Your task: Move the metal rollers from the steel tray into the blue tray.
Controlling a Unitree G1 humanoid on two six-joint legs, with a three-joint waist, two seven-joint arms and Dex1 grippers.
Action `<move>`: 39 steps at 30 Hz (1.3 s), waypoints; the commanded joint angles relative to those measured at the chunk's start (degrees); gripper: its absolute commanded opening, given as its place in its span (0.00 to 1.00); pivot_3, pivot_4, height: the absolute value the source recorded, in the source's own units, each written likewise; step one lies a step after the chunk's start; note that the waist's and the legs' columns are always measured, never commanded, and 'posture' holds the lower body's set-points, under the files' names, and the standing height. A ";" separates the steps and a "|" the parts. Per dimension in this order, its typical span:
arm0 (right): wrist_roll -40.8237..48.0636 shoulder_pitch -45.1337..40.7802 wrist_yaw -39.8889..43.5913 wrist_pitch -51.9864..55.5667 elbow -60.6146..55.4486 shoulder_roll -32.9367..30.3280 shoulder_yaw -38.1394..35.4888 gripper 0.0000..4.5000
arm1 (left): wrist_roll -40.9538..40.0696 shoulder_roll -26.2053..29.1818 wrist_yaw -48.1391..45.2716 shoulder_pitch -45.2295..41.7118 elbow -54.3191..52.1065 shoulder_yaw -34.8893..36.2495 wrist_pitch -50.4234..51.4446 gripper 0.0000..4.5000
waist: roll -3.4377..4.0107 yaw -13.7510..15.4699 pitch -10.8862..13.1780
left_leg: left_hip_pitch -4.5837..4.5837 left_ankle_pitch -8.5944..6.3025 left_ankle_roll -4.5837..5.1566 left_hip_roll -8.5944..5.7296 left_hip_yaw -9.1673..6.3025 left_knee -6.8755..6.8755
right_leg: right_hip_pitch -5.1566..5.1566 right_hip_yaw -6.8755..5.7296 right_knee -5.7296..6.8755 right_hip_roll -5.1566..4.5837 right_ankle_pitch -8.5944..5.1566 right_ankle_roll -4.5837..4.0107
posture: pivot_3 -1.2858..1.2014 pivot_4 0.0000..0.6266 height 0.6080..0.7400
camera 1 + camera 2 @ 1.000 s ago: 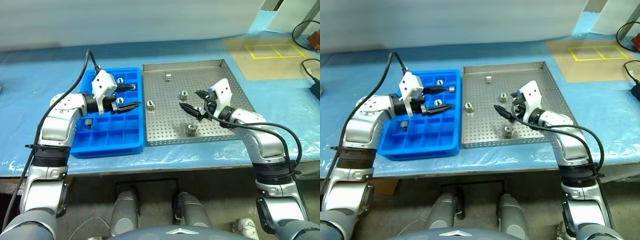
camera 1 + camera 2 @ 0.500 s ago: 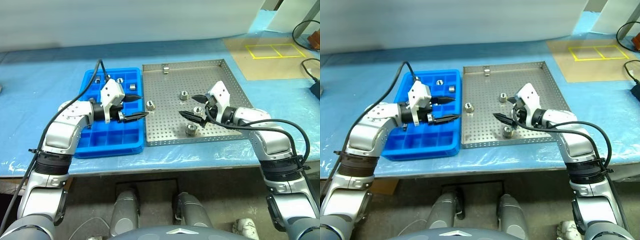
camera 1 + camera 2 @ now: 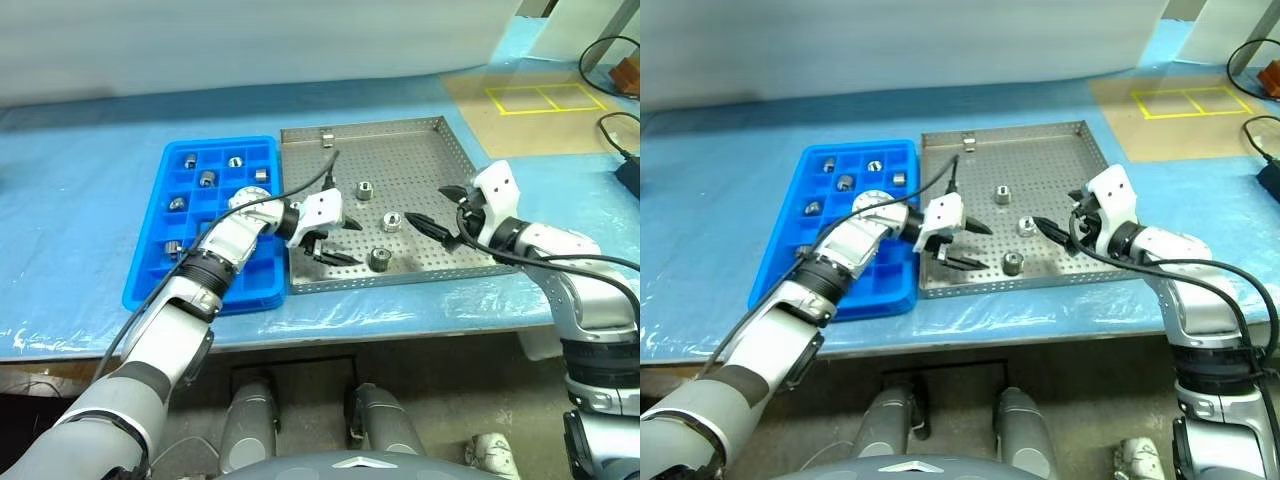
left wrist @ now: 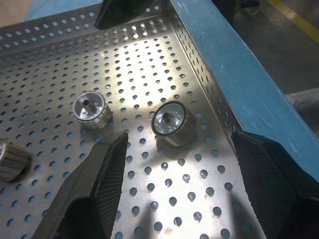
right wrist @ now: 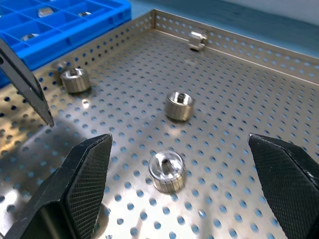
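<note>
Item: large square perforated steel tray point(image 3: 420, 160), on a desk under blue sheeting point(image 3: 80, 180). Contents: small silvery metal rollers with a central hole, five loose on the floor, among them one near the front rim point(image 3: 380, 259), one mid-floor point(image 3: 392, 221), one against the far rim point(image 3: 327, 138).

Item: bright blue compartmented plastic tray point(image 3: 150, 290), touching the steel tray's left edge; several rollers point(image 3: 207, 178) already sit in its far cells.

Item: left pincer point(image 3: 335, 240), released, empty, reaching across over the steel tray, seemingly lining up on the front roller.

Item: right pincer point(image 3: 440, 215), spread wide, empty, hovering over the tray's right part, apparently clear of the left arm's approach.
</note>
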 commanded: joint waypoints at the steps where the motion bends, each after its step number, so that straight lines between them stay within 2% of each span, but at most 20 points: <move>1: 1.50 1.83 -2.30 1.65 -5.98 -0.15 -3.13 1.00 | 2.43 -2.84 0.33 -3.38 7.04 -0.53 -5.87 0.78 | 0.00 -0.42 0.00 | 0.00 -0.01 0.01 -0.02 0.00 0.03 | 0.02 0.00 0.00 -0.02 0.00 0.00 | 0.35 0.24 1.00; 6: 2.49 4.61 -4.46 3.75 -9.68 -0.24 -5.07 1.00 | 5.05 -7.76 3.07 -6.95 16.24 -0.05 -10.53 0.78 | 0.00 -0.70 0.00 | 0.07 -0.06 0.06 -0.07 0.00 0.17 | 0.18 0.02 -0.03 -0.05 0.05 0.09 | 0.34 0.24 1.00; 13: 2.62 6.36 -6.04 4.40 -11.08 -0.42 -5.84 1.00 | 7.83 -10.64 5.52 -8.50 22.36 0.17 -13.32 0.78 | 0.01 -1.04 -0.01 | 0.17 -0.16 0.27 -0.09 0.00 0.18 | 0.38 0.01 -0.24 -0.07 0.05 0.09 | 0.33 0.24 1.00; 31: 2.25 6.70 -7.99 3.88 -11.25 0.20 -3.68 1.00 | 14.21 -15.08 17.74 -9.47 28.57 0.71 -11.62 0.78 | 0.01 -1.99 -0.01 | 0.14 -0.30 0.49 -0.15 0.00 0.26 | 0.49 -0.01 -0.40 -0.15 0.06 0.09 | 0.33 0.24 1.00; 34: 2.40 6.75 -8.10 3.91 -11.28 0.19 -3.70 1.00 | 14.75 -14.95 17.85 -9.24 29.07 0.82 -11.71 0.65 | 0.02 -2.01 -0.01 | 0.15 -0.30 0.49 -0.15 0.00 0.26 | 0.50 -0.01 -0.41 -0.14 0.06 0.09 | 0.33 0.24 1.00; 36: 2.39 6.66 -8.10 3.83 -11.12 0.18 -3.64 1.00 | 15.72 -14.97 20.12 -9.40 29.40 0.64 -10.93 0.51 | 0.02 -2.01 -0.01 | 0.17 -0.30 0.49 -0.15 0.00 0.28 | 0.53 -0.02 -0.41 -0.15 0.06 0.10 | 0.33 0.24 1.00; 39: 2.30 6.49 -8.08 3.73 -10.98 0.16 -3.42 1.00 | 15.42 -14.89 17.55 -9.10 29.22 0.83 -11.69 0.51 | 0.02 -2.07 -0.01 | 0.24 -0.31 0.51 -0.14 0.00 0.36 | 0.62 -0.01 -0.41 -0.15 0.09 0.15 | 0.33 0.24 1.00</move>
